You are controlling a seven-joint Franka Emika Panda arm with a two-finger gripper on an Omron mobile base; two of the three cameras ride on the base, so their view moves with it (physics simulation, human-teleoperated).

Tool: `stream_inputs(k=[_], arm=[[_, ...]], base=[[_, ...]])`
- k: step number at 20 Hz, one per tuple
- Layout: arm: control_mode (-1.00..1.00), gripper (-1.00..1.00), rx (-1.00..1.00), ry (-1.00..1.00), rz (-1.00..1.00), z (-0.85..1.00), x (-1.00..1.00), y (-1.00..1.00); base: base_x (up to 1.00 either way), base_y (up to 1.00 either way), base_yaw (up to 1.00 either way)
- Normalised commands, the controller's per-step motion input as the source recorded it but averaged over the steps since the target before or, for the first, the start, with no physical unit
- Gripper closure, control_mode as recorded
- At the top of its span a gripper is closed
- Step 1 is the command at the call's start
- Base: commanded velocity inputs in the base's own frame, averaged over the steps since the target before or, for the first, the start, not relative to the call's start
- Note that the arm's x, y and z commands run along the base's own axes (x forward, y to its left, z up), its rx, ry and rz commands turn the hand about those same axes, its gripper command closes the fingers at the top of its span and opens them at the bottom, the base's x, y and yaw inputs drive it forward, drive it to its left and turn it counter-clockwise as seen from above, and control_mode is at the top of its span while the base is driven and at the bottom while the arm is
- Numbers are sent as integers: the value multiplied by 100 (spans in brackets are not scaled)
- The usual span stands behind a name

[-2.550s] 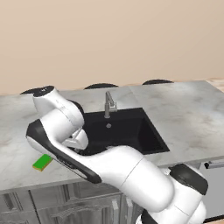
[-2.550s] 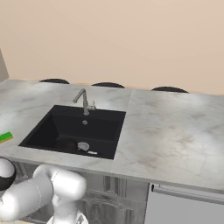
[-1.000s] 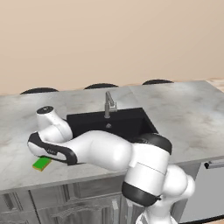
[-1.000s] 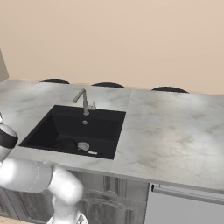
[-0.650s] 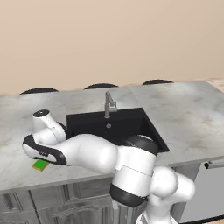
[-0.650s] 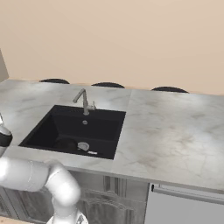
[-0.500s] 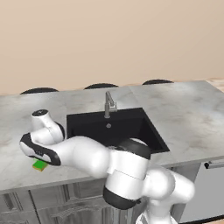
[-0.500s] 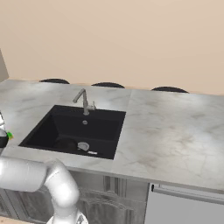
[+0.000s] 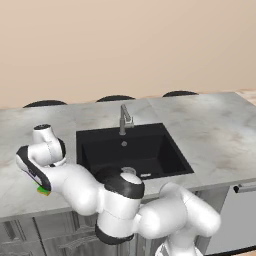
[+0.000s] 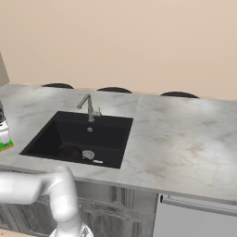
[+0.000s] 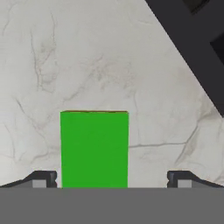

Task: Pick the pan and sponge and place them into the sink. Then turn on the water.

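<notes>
The arm has swung left and down over the sponge (image 11: 94,148), which lies on the counter (image 11: 109,65) at the sink's (image 9: 132,150) nine o'clock. The gripper (image 11: 111,180) hangs above it, fingers spread wide, sponge between them. A pinch taken too high risks slipping off. The pan is not visible.

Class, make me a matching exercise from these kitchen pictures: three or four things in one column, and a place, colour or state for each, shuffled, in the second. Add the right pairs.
Things:
1. sponge
2. sink
3. faucet
4. gripper

Descriptions:
A. matte black, set into the counter
B. open, fingers on either side of a block
C. grey metal, at the basin's back edge
D. bright green on top, lying on the marble

Pairs: 1-D, 2-A, 3-C, 4-B
</notes>
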Motion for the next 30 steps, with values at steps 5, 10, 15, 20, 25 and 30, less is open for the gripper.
stream_inputs(k=[5, 10, 15, 20, 25, 30], arm=[[-100, -100, 0, 4, 0, -40, 16, 18], [-100, -100, 0, 0, 0, -39, 11, 15], [-100, -100, 0, 0, 0, -27, 0, 2], [-100, -100, 0, 0, 0, -22, -4, 0], [-100, -100, 2, -1, 0, -26, -28, -2], [-100, -100, 1, 0, 0, -36, -23, -1]], base=[[0, 0, 0], [0, 0, 0], [0, 0, 0], [0, 0, 0], [0, 0, 0], [0, 0, 0]])
